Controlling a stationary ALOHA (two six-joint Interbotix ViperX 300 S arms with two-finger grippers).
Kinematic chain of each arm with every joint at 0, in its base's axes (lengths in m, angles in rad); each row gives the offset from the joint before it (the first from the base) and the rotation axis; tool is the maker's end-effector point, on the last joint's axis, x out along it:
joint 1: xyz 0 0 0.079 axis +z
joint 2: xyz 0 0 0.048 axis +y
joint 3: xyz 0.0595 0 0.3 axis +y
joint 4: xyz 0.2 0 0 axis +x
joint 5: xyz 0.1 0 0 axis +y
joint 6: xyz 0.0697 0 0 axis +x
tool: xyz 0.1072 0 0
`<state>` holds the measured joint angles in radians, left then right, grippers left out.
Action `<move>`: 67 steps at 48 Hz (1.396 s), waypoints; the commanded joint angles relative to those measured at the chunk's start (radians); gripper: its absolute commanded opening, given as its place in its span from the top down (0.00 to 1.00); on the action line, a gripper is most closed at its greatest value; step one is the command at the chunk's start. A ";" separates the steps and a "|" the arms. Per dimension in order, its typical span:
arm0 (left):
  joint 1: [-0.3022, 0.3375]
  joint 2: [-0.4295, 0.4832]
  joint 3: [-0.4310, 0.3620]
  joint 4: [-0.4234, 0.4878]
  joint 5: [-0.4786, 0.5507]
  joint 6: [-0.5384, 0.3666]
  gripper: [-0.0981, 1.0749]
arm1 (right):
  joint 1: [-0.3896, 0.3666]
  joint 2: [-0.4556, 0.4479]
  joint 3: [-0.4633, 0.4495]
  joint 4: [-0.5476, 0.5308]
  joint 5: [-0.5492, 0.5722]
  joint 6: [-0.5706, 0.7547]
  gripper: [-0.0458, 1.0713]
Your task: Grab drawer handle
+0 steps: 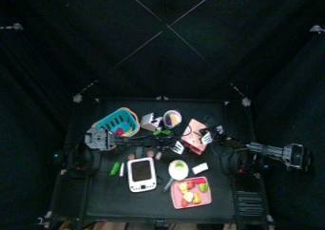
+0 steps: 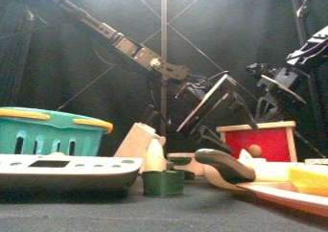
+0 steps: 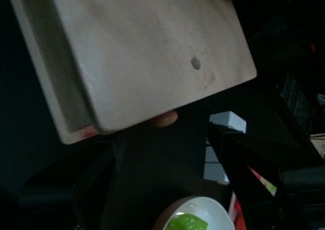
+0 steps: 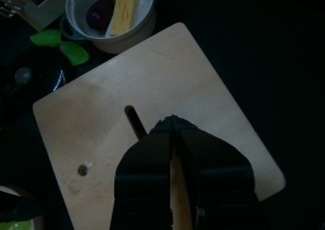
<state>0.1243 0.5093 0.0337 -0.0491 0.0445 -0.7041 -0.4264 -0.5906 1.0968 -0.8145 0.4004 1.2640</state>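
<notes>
The drawer [image 1: 197, 134] is a small pale box right of the table's middle. Its red front [image 2: 256, 142] shows in the front view. In the right wrist view its pale top panel [image 4: 152, 82] has a slot and a small hole. My right gripper [image 4: 176, 131] sits over the middle of that panel, shut on it at the slot. My left gripper [image 2: 212, 106] hangs open just left of the drawer, holding nothing. The left wrist view shows the drawer's pale side [image 3: 140, 53] very close.
A turquoise basket [image 1: 118, 122] stands at the back left. A white hotplate [image 1: 141, 174] and a pink tray [image 1: 191, 192] of food lie at the front. A bowl [image 4: 108, 8] sits beyond the drawer. A small green cup [image 2: 163, 183] stands near the front edge.
</notes>
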 commanded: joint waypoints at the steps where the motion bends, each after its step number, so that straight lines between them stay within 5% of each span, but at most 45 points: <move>1: -0.002 -0.002 -0.051 -0.003 -0.008 0.002 0.06 | -0.011 0.008 0.002 0.003 0.009 0.002 0.74; 41: 0.008 0.077 -0.120 -0.121 -0.006 -0.002 0.07 | -0.006 0.008 0.012 0.014 0.003 0.003 0.74; 58: 0.008 0.092 -0.132 -0.176 -0.006 0.000 0.27 | 0.009 0.009 0.018 0.014 0.000 0.003 0.74; 67: 0.008 0.103 -0.150 -0.189 -0.006 0.000 0.29 | 0.015 0.012 0.025 0.014 -0.006 0.003 0.74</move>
<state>0.1304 0.6289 -0.0798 -0.2316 0.0430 -0.7056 -0.4142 -0.5906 1.1091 -0.8053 0.3927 1.2655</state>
